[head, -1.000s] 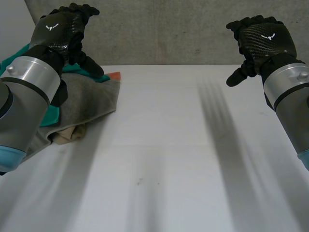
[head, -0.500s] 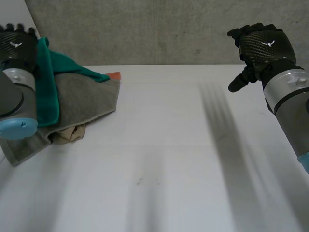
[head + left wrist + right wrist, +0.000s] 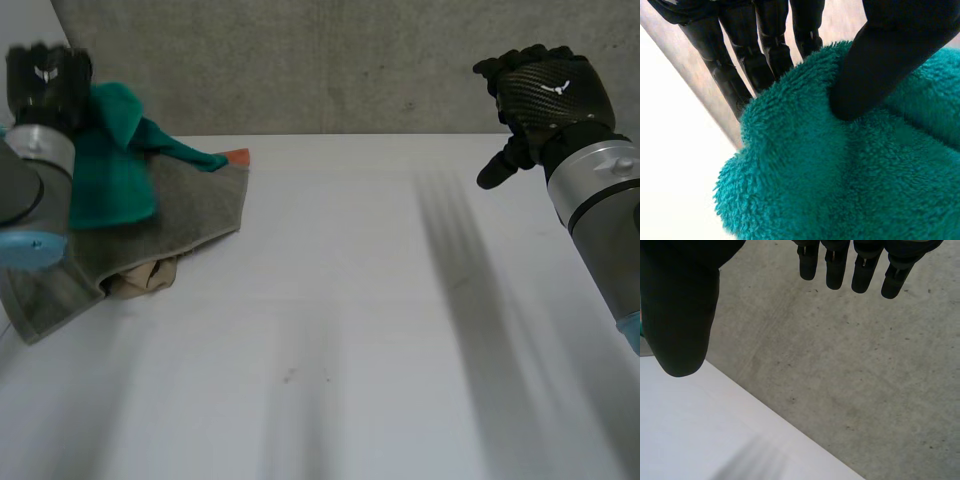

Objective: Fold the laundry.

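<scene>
The laundry sits in a heap at the far left of the white table [image 3: 360,330], and the left hand [image 3: 48,78] is raised over it with a thick teal terry towel [image 3: 110,170] hanging from it. In the left wrist view the thumb [image 3: 875,70] is sunk into the towel's pile while the fingers [image 3: 765,55] run straight down behind the fold. The cloth is nipped between thumb and fingers, a grip that looks meant to peel one item off the heap rather than carry the lot. One tail of the towel trails onto the broad grey towel [image 3: 195,205] lying flat beneath it. That grey towel covers a crumpled beige cloth [image 3: 148,275] at its near edge, and an orange corner of cloth [image 3: 237,156] peeps out at its far edge. The right hand [image 3: 545,95] hovers well apart at the far right of the table, in front of the rough concrete wall [image 3: 330,60]. In its own wrist view its fingers [image 3: 835,267] hang loosely extended and the thumb stands off from them, with nothing between. It seems parked there to leave the bare middle of the table free for spreading a towel. Judging by the heap, the task is at its start: nothing lies folded yet, and the teal towel must come clear of the grey one before the other hand can take an edge.
</scene>
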Motion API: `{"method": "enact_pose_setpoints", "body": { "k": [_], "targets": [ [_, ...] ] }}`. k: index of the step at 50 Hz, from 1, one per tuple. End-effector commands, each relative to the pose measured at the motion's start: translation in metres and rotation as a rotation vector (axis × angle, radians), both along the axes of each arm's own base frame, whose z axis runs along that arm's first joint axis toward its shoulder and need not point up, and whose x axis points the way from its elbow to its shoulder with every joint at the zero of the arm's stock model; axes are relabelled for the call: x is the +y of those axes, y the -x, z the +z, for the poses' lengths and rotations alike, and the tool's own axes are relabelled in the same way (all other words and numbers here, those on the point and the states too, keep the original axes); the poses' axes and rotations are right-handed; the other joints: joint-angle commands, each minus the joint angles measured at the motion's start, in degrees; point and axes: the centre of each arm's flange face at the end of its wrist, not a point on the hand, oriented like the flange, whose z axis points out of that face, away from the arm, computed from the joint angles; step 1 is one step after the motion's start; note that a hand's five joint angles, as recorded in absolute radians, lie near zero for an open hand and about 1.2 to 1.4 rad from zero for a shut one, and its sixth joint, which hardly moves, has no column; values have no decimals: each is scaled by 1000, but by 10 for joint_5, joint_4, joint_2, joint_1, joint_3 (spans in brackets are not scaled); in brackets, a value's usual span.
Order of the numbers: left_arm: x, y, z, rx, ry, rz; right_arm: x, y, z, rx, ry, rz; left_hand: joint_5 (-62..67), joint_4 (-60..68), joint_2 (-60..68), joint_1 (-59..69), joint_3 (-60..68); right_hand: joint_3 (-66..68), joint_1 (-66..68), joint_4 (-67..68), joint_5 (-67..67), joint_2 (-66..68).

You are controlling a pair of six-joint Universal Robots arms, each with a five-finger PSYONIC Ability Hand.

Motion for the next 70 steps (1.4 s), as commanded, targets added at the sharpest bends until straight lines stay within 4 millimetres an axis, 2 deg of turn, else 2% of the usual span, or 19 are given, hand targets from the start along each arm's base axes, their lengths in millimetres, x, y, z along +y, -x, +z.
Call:
{"method": "enact_pose_setpoints", "body": {
  "k": [1,6,11,14,19,22,24,27,35,36,37,39,43,48,52,56,58,65,70],
  "targets": [
    [70,55,74,259,60,-308,-9,12,8,22,34,-43,155,114,117,158,122,-23,-31,-22,-67,-24],
    [129,102,103,363,20,-634,-12,22,22,25,76,-74,155,114,117,158,122,-23,-31,-22,-67,-24],
    [165,137,100,397,-46,-809,-16,31,29,21,97,-106,155,114,117,158,122,-23,-31,-22,-67,-24],
    [179,152,93,394,-75,-856,-21,39,30,23,94,-127,155,114,117,158,122,-23,-31,-22,-67,-24],
    [181,155,87,391,-106,-858,-26,47,21,53,37,-96,155,114,117,158,122,-23,-31,-22,-67,-24],
    [182,154,83,386,-142,-850,-31,46,-12,91,-134,0,155,114,117,158,122,-23,-31,-22,-67,-24],
    [183,153,80,382,-162,-844,-33,35,-56,101,-327,132,155,114,117,158,122,-23,-31,-22,-67,-24],
    [185,152,72,375,-203,-838,-33,25,-93,64,-481,235,155,114,117,158,122,-23,-31,-22,-67,-24],
    [195,148,64,366,-234,-833,-12,-9,-149,-232,-810,296,155,114,117,158,122,-23,-31,-22,-67,-24],
    [196,147,63,362,-235,-831,-13,-10,-151,-238,-807,296,155,114,117,158,122,43,35,43,-2,42],
    [196,147,63,359,-236,-830,-15,-14,-155,-238,-780,304,155,114,117,158,122,379,371,379,334,377],
    [198,146,63,346,-229,-825,-20,-16,-154,-234,-726,303,155,114,117,158,122,676,668,676,631,675],
    [201,143,67,311,-204,-809,-40,-5,-135,-201,-559,209,155,114,117,158,122,677,669,678,633,676],
    [198,132,60,244,-209,-750,-41,20,-61,-5,-252,86,155,114,117,158,122,677,669,678,633,676],
    [178,114,38,170,-258,-649,-23,25,-38,188,-166,92,155,114,117,158,122,677,669,678,633,676],
    [164,109,-6,68,-385,-581,-1,32,-24,373,-166,100,155,114,117,158,122,677,669,678,633,676],
    [158,108,-31,4,-461,-553,5,33,-24,412,-185,110,155,114,117,158,122,677,669,678,633,676],
    [151,107,-79,-149,-589,-528,19,31,-44,470,-290,161,155,114,117,158,122,677,669,678,633,676],
    [132,115,-100,-186,-594,-515,-5,10,-93,404,-370,180,155,114,117,158,122,677,669,678,633,676]
  ]
}}
